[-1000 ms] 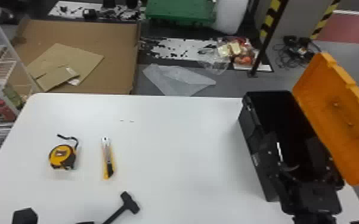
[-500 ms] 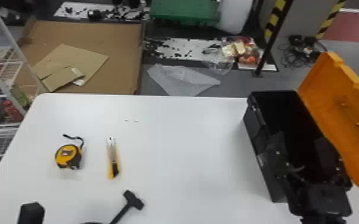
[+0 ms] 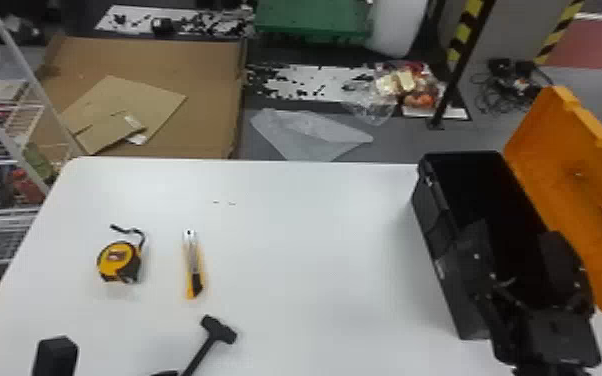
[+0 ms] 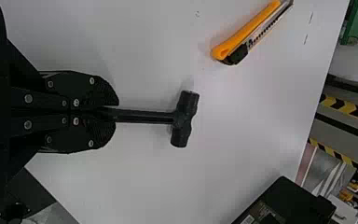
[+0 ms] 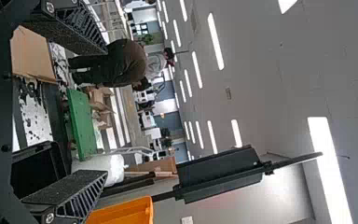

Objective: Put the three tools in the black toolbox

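Note:
At the head view's bottom edge shows the tip of my left gripper (image 3: 165,373), beside the handle of the black hammer (image 3: 219,330). In the left wrist view my left gripper (image 4: 116,114) is shut on the handle of the hammer (image 4: 184,119); whether the head touches the table I cannot tell. The yellow utility knife (image 3: 194,265) lies beyond the hammer, with the yellow-black tape measure (image 3: 119,261) to its left. My right gripper (image 3: 517,262) is over the black toolbox (image 3: 435,240), fingers apart and nothing between them; the right wrist view shows the right gripper (image 5: 93,112) open too.
The toolbox's orange lid (image 3: 575,200) stands open on its right side. The white table (image 3: 315,250) has free room between the knife and the toolbox. A wire shelf (image 3: 2,130) stands past the table's left edge, and cardboard (image 3: 150,65) lies on the floor behind.
The hammer has shifted slightly left and away from the table's near side with my left gripper. My right gripper has stayed in place over the toolbox. The head view has shifted slightly.

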Robot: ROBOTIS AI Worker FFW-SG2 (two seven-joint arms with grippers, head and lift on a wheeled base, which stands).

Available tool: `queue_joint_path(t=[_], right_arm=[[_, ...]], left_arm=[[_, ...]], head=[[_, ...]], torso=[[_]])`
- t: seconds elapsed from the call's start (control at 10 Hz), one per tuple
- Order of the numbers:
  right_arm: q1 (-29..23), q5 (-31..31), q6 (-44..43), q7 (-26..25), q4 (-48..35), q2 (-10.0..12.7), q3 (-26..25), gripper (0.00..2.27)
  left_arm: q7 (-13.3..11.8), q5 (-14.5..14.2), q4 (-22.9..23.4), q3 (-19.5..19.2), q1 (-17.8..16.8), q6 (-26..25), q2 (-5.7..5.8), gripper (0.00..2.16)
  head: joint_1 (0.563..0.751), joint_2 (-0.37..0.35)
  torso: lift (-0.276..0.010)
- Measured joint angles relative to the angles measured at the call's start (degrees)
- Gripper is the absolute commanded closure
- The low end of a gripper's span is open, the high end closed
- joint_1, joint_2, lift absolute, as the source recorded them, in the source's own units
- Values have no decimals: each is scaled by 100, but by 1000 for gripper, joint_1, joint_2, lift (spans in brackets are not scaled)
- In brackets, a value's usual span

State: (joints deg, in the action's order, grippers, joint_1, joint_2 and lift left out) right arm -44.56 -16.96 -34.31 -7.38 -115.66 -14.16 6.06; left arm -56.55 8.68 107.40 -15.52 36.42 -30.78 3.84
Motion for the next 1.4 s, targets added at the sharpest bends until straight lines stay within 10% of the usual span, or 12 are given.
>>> queue_joint_path(t=[0.6, 1.0, 1.4], right_arm=[[53, 56, 0, 0, 33, 19, 25, 100], [138, 219, 41, 108, -5, 1, 196, 103], [259, 277, 1889, 250, -600, -25, 167, 107]], left_arm=[[175, -211, 786, 106, 53, -268, -135, 1713], [393, -604, 1868, 445, -129, -1587, -138, 1713], [523, -463, 2888, 1239, -162, -2190, -135, 1713]], head=[[695, -72], [695, -99], [695, -157]], torso=[[-55], [-55], [-55]])
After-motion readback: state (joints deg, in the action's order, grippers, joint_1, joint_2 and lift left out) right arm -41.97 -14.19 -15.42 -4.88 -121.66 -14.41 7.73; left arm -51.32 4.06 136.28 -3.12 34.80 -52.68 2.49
